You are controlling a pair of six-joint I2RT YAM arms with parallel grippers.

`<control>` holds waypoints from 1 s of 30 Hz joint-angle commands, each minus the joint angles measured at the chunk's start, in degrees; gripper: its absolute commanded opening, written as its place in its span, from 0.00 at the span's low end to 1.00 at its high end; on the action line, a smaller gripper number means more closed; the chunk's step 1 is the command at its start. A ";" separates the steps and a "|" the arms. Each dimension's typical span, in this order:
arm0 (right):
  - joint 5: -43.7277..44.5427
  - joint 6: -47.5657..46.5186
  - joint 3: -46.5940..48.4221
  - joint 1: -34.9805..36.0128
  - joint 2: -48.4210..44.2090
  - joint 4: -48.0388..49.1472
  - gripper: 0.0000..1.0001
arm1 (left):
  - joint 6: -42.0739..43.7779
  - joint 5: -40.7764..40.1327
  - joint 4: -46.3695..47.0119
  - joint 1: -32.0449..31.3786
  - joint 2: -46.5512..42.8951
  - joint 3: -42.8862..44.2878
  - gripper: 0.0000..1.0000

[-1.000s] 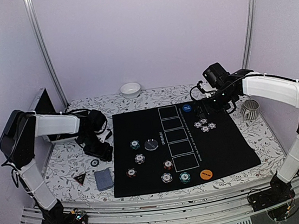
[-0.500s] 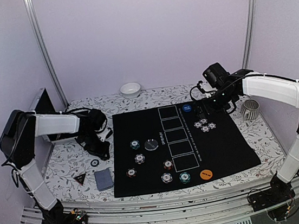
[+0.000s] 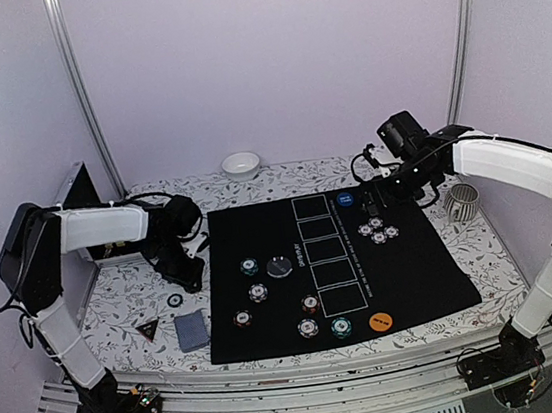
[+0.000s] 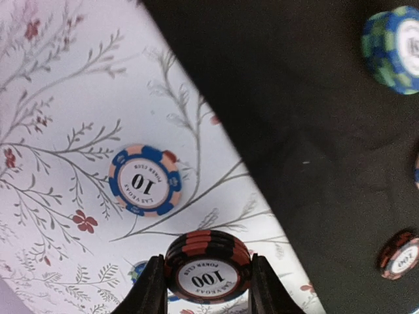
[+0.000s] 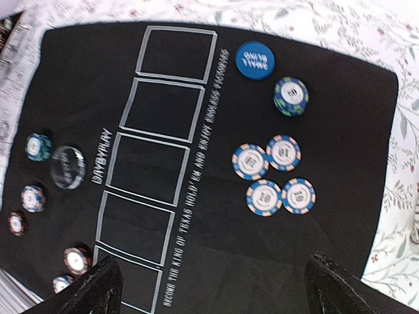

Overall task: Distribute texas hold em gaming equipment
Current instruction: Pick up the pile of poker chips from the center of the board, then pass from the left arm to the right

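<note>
The left gripper [image 4: 207, 288] pinched a black-red chip stack [image 4: 207, 265] over the floral tablecloth [image 4: 59, 98], just left of the black mat [image 3: 415, 270]. A blue-white chip [image 4: 145, 180] lay nearby. The right gripper [image 5: 216, 291], jaws spread, hovered over the mat's four-chip cluster [image 5: 264, 197]. Lilac walls [image 3: 259, 67] enclosed the table.

Left arm [image 3: 107, 225] reaches inward, jaws clamped on a black-red chip stack [image 4: 207, 265]; right arm [image 3: 497, 159] hovers, jaws wide.

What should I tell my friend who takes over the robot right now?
Left gripper: shut on a black-and-red striped poker chip stack over the floral tablecloth.
Right gripper: open, above four blue-and-white chips on the black felt mat.
Done: chip piles, blue round button, orange round button on mat.
To do: loose blue-and-white chip, black-red triangle marker, grey-backed cards, off the mat.
</note>
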 commanded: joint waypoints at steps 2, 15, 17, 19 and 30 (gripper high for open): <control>-9.73 3.22 0.33 -0.54 -4.26 5.23 0.99 | 3.28 -2.95 -5.88 -8.24 -4.07 6.04 0.00; -48.97 26.56 -6.89 8.30 8.66 42.87 0.53 | 7.92 1.59 -10.90 -20.33 -8.42 16.20 0.00; -50.74 29.72 -4.81 10.51 12.92 45.50 0.51 | 8.15 1.66 -10.87 -21.30 -9.05 16.37 0.00; -52.72 30.41 -1.24 12.50 16.73 46.40 0.50 | 8.00 1.84 -10.87 -22.05 -9.52 16.68 0.00; -61.49 41.90 6.65 16.71 28.93 60.81 0.51 | 7.68 1.45 -9.94 -22.66 -9.40 17.69 0.00</control>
